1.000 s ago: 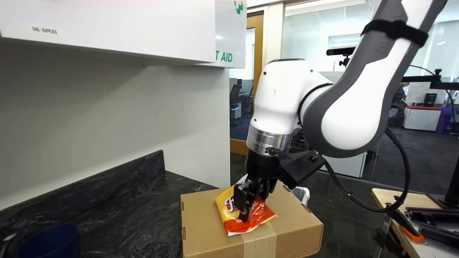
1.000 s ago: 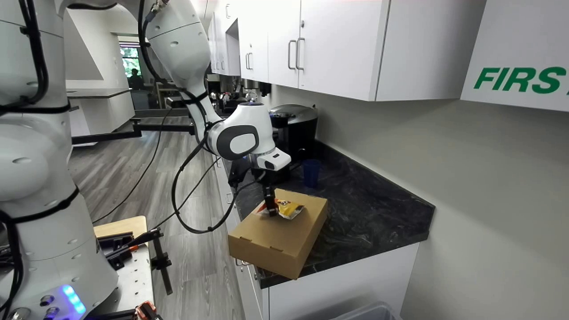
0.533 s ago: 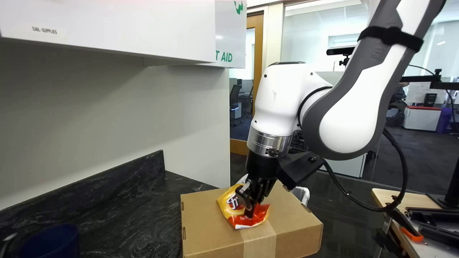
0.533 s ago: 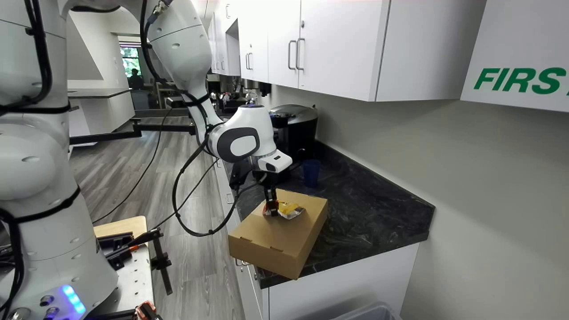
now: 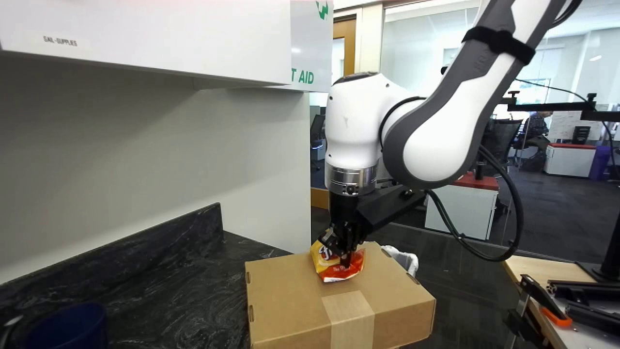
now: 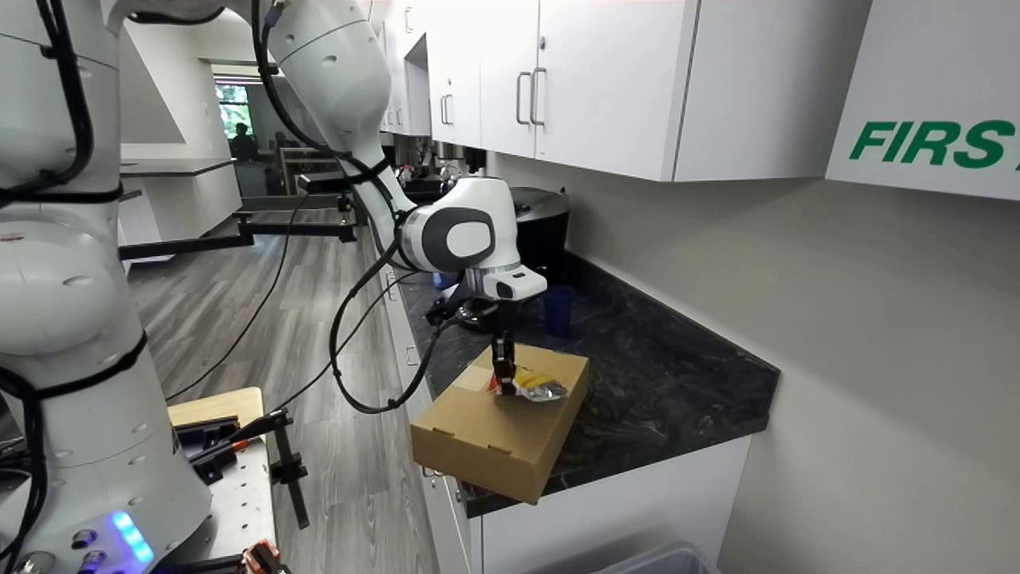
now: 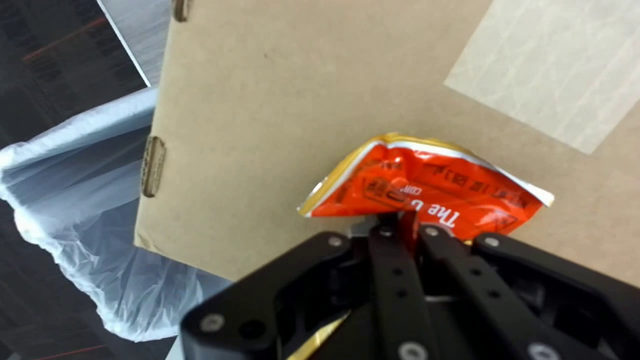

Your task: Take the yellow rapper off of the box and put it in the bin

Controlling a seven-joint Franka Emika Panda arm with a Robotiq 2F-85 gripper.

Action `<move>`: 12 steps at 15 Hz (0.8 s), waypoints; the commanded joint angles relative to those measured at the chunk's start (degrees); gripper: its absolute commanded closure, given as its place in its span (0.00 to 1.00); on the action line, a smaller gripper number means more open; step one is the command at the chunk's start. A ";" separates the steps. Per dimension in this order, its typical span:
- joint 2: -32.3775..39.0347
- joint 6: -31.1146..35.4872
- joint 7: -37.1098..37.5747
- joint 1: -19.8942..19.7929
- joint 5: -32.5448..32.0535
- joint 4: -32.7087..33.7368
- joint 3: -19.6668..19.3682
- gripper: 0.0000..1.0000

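The yellow rapper (image 5: 323, 257), a crinkled yellow and red snack bag, hangs from my gripper (image 5: 345, 261) just over the box top. Its red end (image 7: 450, 195) is pinched between the fingers in the wrist view, and the gripper hides part of it. Whether its lower edge touches the cardboard, I cannot tell. Beneath it, the brown box (image 6: 478, 422) rests on the counter with a pale tape strip (image 5: 349, 310). Beyond the box edge stands the bin (image 7: 100, 210) with a whitish translucent liner; its rim (image 5: 412, 264) peeks out behind the box.
A dark marbled counter (image 5: 193, 291) carries the box, with a blue cup (image 6: 558, 309) farther along it. White cabinets (image 5: 145, 39) hang overhead. A clear plastic rim (image 6: 669, 558) shows at the bottom of an exterior view, below the counter end.
My fingers have closed on the bag, crumpling it. Over the last half second gripper and bag have moved along the box top, off the tape and toward the bin side.
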 commanded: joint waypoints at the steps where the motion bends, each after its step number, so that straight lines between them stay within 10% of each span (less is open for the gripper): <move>1: -1.73 -7.97 3.45 -1.67 -0.81 3.29 1.81 0.99; 12: -2.81 -15.99 10.29 -5.04 -3.83 8.96 2.86 0.98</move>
